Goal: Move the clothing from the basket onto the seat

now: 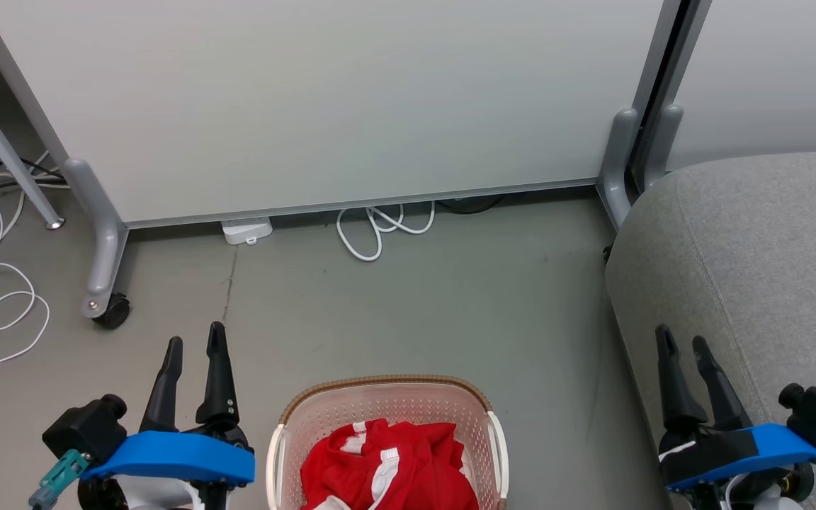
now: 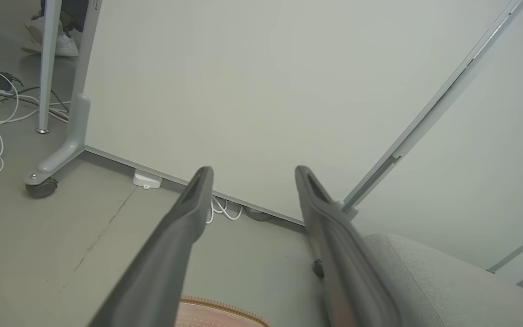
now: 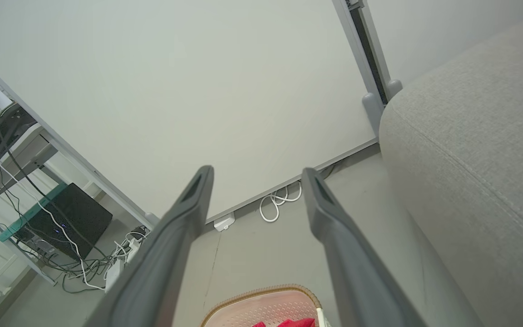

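You're just starting: the clothing (image 1: pixel 387 467) lies in the basket (image 1: pixel 380 381), maybe several pieces. Your left tool (image 1: pixel 195 334) and right tool (image 1: pixel 681 335) are open, empty. Next, reach in and grab some.

Red-and-white clothing (image 1: pixel 387 467), cream basket (image 1: pixel 380 407), grey seat (image 1: pixel 755 262)

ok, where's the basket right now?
Head view, bottom centre: the basket stands on the floor between the left gripper and right gripper, clothing inside, the seat to its right.
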